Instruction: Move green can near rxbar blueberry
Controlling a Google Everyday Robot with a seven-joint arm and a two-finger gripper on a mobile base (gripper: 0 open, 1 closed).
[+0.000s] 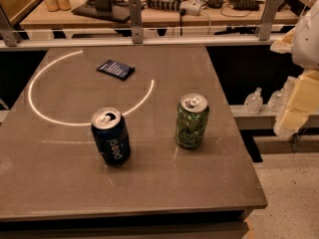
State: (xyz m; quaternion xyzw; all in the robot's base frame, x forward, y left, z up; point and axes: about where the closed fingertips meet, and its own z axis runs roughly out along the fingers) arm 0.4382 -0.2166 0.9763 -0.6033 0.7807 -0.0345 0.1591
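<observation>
The green can (192,121) stands upright on the dark table (60,183), right of centre, with a mottled green and white body and a silver top. The rxbar blueberry (115,69) is a flat dark navy wrapper lying farther back and to the left, inside a bright ring of light. My gripper (295,111) hangs at the right edge of the view, beyond the table's right side, well apart from the can and holding nothing that shows.
A dark blue Pepsi can (110,136) stands upright left of the green can. A metal rail (134,40) runs behind the table, with a cluttered desk beyond. Clear bottles (253,101) sit on a low ledge to the right.
</observation>
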